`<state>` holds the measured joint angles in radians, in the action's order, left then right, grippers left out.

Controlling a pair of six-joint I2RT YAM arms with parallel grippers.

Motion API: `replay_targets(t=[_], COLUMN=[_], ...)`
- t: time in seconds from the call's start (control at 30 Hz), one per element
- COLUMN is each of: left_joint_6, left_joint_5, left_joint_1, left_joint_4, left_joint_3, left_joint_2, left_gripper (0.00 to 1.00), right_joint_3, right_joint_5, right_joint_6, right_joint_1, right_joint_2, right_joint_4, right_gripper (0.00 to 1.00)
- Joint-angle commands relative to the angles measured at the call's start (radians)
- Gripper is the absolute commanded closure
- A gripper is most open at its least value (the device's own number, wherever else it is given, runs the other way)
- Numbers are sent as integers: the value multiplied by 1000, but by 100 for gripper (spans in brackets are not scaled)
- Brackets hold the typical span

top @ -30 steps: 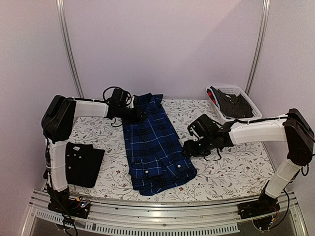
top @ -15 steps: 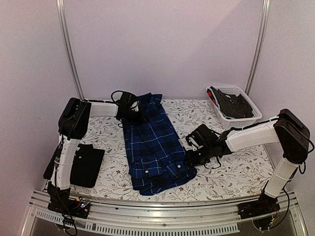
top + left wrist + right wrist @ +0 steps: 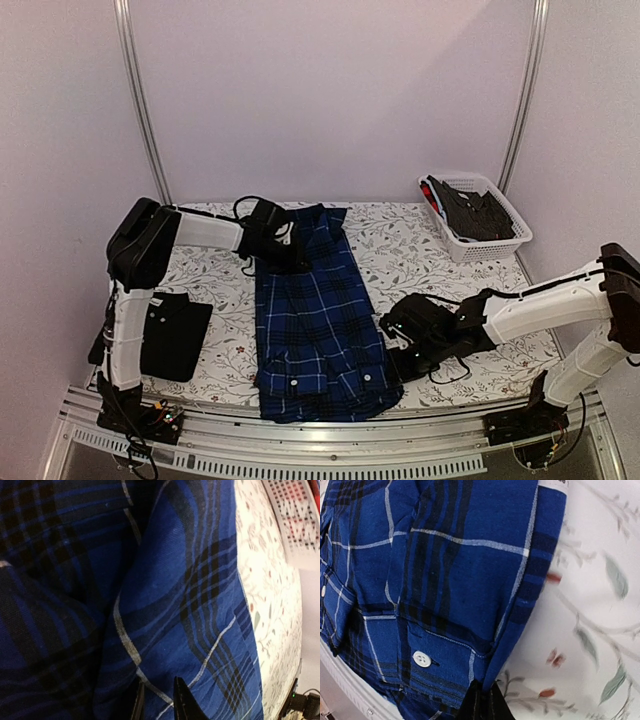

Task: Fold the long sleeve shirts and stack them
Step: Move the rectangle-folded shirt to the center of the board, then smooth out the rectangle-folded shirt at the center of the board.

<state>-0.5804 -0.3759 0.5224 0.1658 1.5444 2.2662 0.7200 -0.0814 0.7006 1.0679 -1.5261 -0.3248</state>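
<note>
With L gripper pinched narrow on plaid shirt far end, R gripper clamped on near-right corner: lift both evenly, cloth taut, fold w/o dragging off table.

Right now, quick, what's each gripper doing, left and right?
The left gripper: fingers closed, pinching the blue plaid shirt at its far end.
The right gripper: fingers closed on that shirt's near right edge.
</note>
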Motion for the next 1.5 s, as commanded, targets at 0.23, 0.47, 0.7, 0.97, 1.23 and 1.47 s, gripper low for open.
replay_targets(t=[0.23, 0.47, 0.7, 0.97, 1.23, 1.47], left_joint_6=[1, 42, 82, 70, 63, -39], left_joint_5=[71, 137, 123, 93, 113, 76], left_joint_1=[109, 47, 12, 0, -27, -117], left_joint_4=[48, 79, 199, 221, 180, 138], left_joint_3=[-203, -34, 263, 368, 463, 794], left_joint_2=[-278, -251, -42, 68, 174, 409], left_gripper=[72, 69, 73, 82, 80, 65], right_joint_3=[124, 298, 452, 540, 568, 650], right_joint_5=[156, 176, 98, 25, -7, -30], right_joint_6=[124, -147, -271, -303, -307, -323], right_joint_1=[54, -214, -347, -388, -428, -454], right_joint_2=[212, 126, -39, -186, -257, -353], right_joint_4=[-279, -136, 11, 42, 72, 96], right_gripper=[45, 51, 63, 66, 66, 66])
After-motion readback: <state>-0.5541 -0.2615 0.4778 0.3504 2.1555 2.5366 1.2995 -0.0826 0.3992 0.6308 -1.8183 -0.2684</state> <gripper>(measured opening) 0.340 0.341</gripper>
